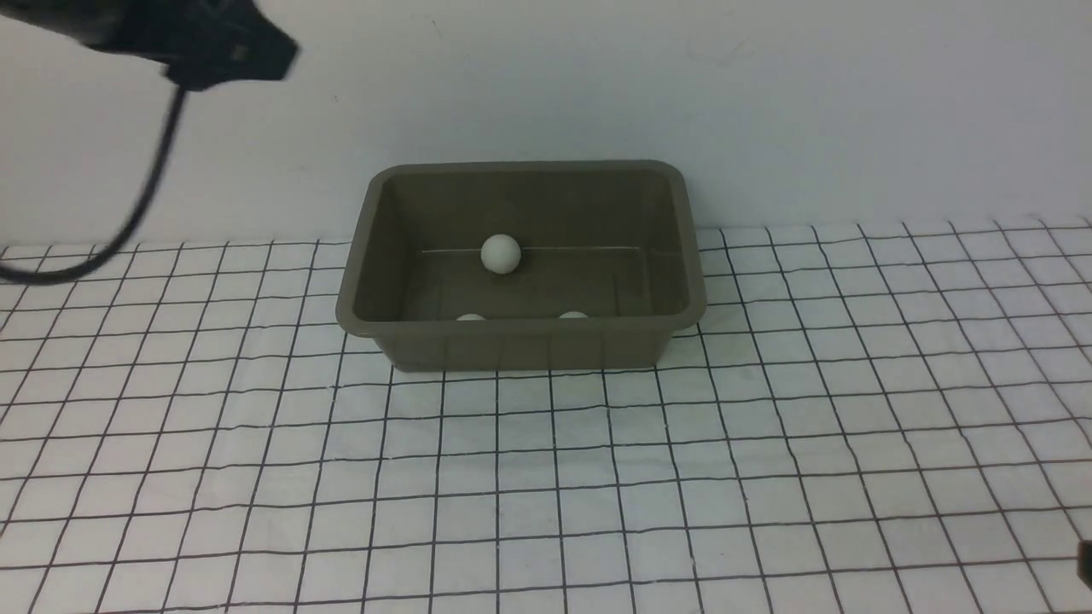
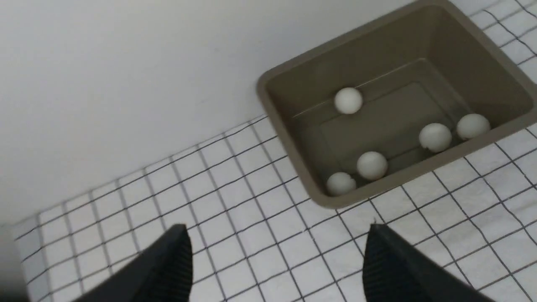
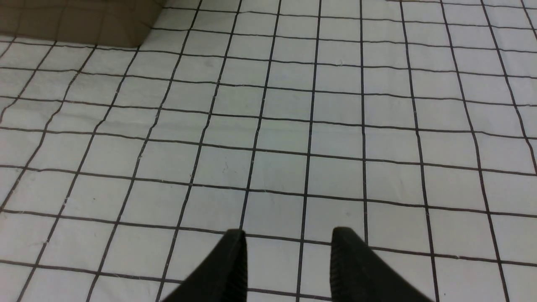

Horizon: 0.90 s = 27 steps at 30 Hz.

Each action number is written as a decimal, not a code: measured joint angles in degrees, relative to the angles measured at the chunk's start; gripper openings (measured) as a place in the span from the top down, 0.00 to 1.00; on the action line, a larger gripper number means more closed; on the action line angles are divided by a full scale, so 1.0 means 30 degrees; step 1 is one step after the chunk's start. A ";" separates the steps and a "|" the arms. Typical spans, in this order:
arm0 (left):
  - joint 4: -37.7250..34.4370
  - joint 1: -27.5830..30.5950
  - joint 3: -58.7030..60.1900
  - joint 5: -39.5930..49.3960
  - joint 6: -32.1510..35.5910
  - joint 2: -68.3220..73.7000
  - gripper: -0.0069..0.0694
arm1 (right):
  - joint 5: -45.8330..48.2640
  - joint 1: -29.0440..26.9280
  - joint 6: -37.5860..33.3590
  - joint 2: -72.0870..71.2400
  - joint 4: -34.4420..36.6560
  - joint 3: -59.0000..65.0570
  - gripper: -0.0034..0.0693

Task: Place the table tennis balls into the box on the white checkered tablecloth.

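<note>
The olive-brown box (image 1: 520,350) stands at the back middle of the white checkered tablecloth (image 1: 546,477), close to the wall. Several white table tennis balls lie inside it: one ball (image 2: 348,100) by the far wall, the others (image 2: 371,165) along the near wall. From the front, one ball (image 1: 500,253) shows whole, and two tops (image 1: 470,317) peek over the rim. My left gripper (image 2: 277,235) hangs high at the left of the box (image 2: 419,46), open and empty. My right gripper (image 3: 288,237) hovers over bare cloth (image 3: 268,126), its fingers a narrow gap apart and empty.
A white wall rises right behind the box. The left arm (image 1: 213,43) and its black cable (image 1: 145,196) show blurred at the upper left of the front view. A corner of the box (image 3: 84,21) shows in the right wrist view.
</note>
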 joint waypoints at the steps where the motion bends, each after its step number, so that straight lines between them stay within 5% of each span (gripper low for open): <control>1: 0.0799 0.0000 0.0223 0.0528 -0.1228 -0.1119 0.27 | 0.0000 0.0000 0.0000 0.0000 0.0000 0.0000 0.59; 10: 0.2750 0.0000 0.8332 -0.1399 -0.3985 -1.1294 0.27 | 0.0000 0.0000 0.0000 0.0000 0.0000 0.0000 0.59; 19: 0.3527 0.1867 2.4183 -1.0445 -0.5470 -2.2444 0.27 | 0.0020 0.0000 0.0000 0.0000 0.0000 0.0000 0.59; 27: 0.3630 0.3196 2.8060 -1.0854 -0.6965 -2.4045 0.27 | 0.0035 0.0000 0.0000 0.0000 0.0000 0.0000 0.59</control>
